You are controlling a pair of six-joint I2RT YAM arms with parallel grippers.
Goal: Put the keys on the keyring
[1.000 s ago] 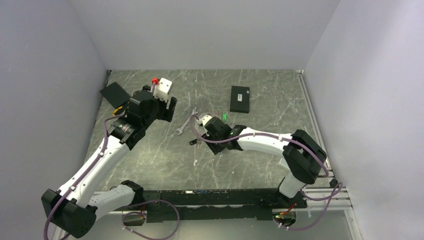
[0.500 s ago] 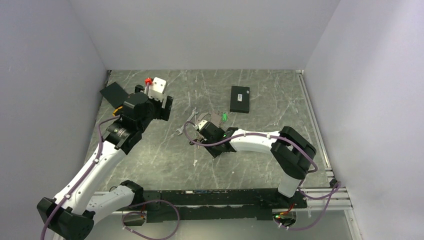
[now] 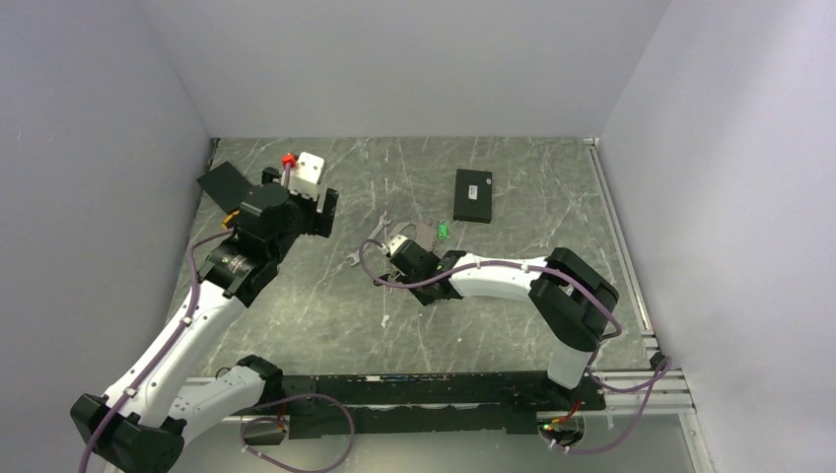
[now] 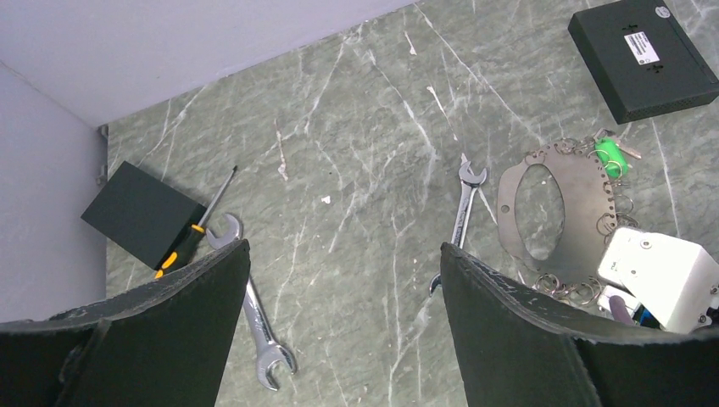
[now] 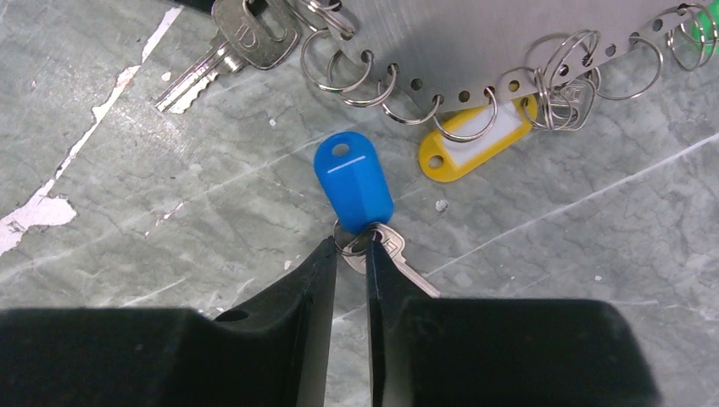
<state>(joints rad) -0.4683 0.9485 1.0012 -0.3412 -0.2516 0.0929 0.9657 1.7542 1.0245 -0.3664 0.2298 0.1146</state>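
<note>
Right pincer (image 5: 350, 248) lower, seemingly tight on key (image 5: 407, 270) (wrist view); left pincer (image 4: 343, 254) apart.

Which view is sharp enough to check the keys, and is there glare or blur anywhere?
Right wrist: sharp on the blue key tag and keyring, faint sheen only. Left wrist: table sharp, its fingers dark, soft-edged. Top external: evenly lit, detail too small.

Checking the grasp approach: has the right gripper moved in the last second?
Yes. The right gripper has moved down slightly, closer to the table, with hardly any sideways shift.
</note>
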